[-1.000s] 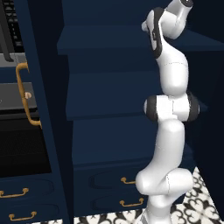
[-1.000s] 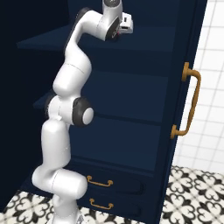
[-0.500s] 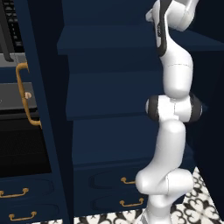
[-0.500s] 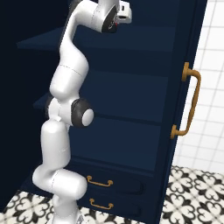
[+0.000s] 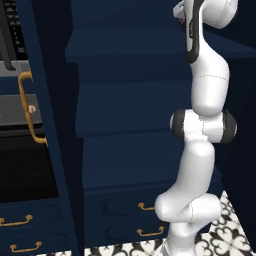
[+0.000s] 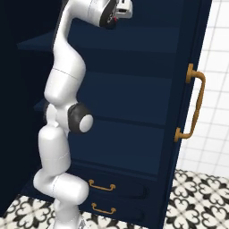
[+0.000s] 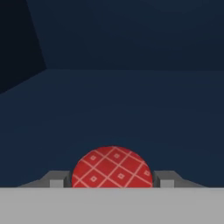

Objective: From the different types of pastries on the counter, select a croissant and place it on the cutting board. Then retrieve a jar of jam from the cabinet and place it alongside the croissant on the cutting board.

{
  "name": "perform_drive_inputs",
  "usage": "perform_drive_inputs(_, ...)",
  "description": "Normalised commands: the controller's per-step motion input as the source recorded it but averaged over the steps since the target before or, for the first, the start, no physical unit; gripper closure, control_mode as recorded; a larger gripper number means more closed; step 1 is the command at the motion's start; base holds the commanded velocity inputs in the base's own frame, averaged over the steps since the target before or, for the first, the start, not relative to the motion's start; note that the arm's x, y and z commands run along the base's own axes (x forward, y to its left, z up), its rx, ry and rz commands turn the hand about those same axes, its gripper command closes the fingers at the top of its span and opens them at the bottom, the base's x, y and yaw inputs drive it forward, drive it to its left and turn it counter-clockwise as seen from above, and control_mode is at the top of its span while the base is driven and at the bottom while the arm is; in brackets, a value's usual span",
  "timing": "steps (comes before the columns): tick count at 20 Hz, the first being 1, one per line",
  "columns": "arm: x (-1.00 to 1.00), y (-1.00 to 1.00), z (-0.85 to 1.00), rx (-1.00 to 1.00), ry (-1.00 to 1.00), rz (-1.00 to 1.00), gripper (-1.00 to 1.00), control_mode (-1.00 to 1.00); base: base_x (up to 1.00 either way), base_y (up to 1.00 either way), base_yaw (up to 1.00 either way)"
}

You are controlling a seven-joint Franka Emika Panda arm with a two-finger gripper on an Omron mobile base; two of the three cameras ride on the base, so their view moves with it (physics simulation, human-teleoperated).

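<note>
We see 1 jar of jam (image 7: 112, 167), its red checked lid sitting between our pincer (image 7: 112, 180)'s 2 fingertips (image 7: 56, 180), which clamp it. Ahead, the cabinet (image 7: 131, 100)'s bare navy shelf leaves open room.

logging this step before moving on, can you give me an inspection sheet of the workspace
surface: bare navy shelf inside the cabinet
job's things: jar of jam, red checked lid, sits between the pincer tips
clutter: nothing seen
grippers: pincer closed on the jar, a fingertip at each side, high in the cabinet
cables: nothing seen
surroundings: open cabinet door with brass handle, drawers with brass pulls, patterned floor tiles
</note>
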Motion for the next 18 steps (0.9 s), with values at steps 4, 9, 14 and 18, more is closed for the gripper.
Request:
perform_drive_inputs(4, 0.00, 0.00, 0.00, 0.00, 0.00, 0.00, 1.00, -1.00, 0.00, 0.00, 0.00)
perform_drive_inputs(9, -0.03, 0.01, 0.00, 0.00, 0.00, 0.00, 1.00, 1.00, -0.10, 0.04, 0.00)
perform_drive_inputs(14, 0.00, 0.00, 0.00, 0.00, 0.00, 0.00, 1.00, 1.00, -0.64, 0.07, -0.01)
perform_drive_inputs(18, 0.00, 0.00, 0.00, 0.00, 0.00, 0.00, 1.00, 1.00, -0.78, 0.02, -0.02)
